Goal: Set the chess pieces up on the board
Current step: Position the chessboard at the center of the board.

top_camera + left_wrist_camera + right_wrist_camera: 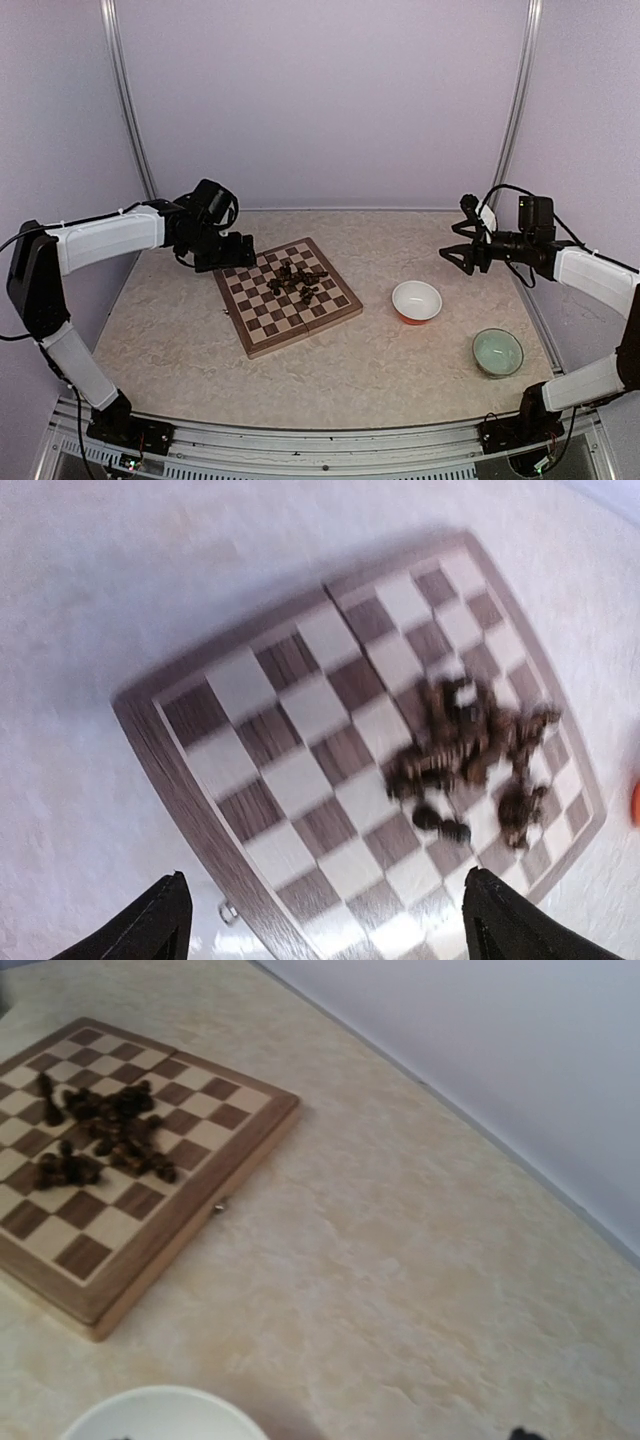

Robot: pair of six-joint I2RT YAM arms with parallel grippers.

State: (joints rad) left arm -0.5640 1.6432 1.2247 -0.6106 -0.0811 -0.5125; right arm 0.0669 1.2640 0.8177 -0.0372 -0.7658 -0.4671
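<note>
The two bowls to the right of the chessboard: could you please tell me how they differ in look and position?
The white bowl is white inside with an orange-red outside, while the green bowl is pale green. The white bowl sits closer to the chessboard; the green bowl sits further right and nearer the table's front edge. Both are round, upright and look similar in size.
</note>
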